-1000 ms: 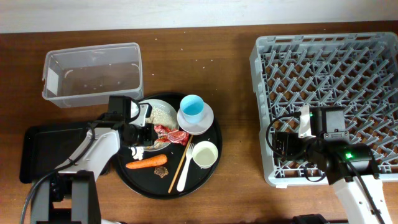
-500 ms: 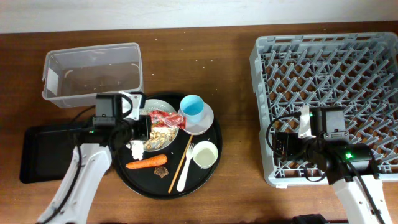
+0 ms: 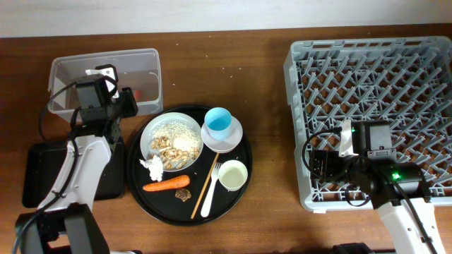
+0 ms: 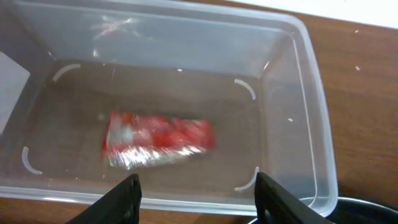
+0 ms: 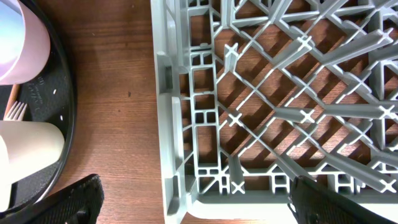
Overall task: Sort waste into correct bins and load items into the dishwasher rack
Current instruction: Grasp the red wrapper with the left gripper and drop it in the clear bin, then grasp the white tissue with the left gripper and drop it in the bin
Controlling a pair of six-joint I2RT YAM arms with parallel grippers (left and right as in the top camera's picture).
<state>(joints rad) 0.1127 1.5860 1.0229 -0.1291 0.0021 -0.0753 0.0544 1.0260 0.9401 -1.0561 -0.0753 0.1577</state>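
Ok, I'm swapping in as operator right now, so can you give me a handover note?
Left hand open, empty, above the clear tub. Right hand open, empty, over the rack's left edge.
Done: red wrapper lies in the tub.
Left to bin: crumpled paper, carrot, crumb, food scraps in the bowl.
Left to load: blue cup on saucer, white cup, fork, chopstick, bowl, all on the round tray; no items visible in the rack.
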